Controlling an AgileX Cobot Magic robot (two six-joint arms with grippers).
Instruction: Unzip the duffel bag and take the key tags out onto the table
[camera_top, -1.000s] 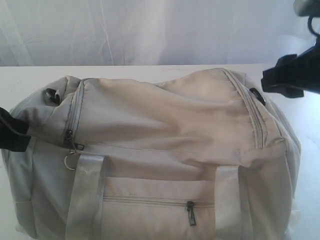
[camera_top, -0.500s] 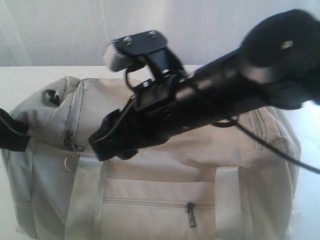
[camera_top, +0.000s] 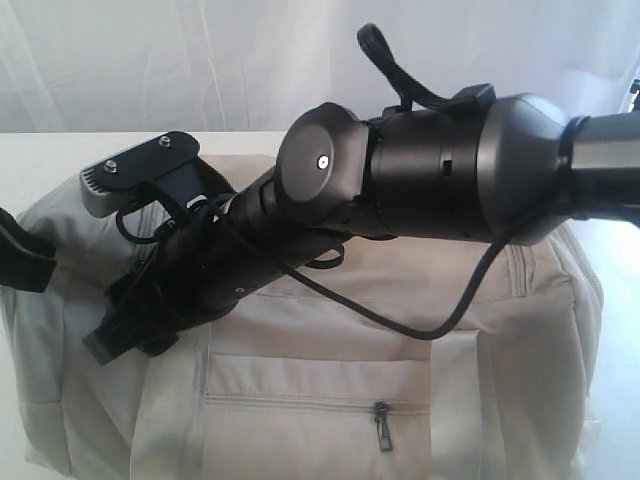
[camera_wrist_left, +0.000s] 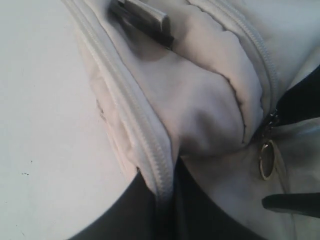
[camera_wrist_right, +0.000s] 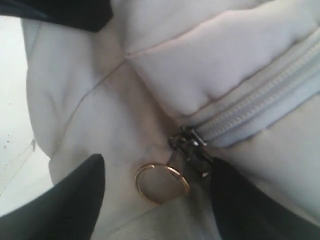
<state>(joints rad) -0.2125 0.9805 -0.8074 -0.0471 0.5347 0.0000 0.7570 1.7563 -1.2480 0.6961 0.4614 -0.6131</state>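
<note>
Right gripper (camera_wrist_right: 156, 167) | you are now reaching in across the duffel bag (camera_top: 500, 330); fingers (camera_wrist_right: 75, 200) standing wide around zipper pull (camera_wrist_right: 192, 150); unzipping pending; left gripper (camera_wrist_left: 220, 202): holding the duffel bag.

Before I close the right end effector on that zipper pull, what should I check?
1. Right end effector open: ok.
2. Pull ring lying between its fingers: ok.
3. Ring gripped: not ok, the fingers stand apart from it.
4. Left end effector holding the duffel bag steady: ok.
5. Key tags in sight: not ok, the zipper is shut.
</note>
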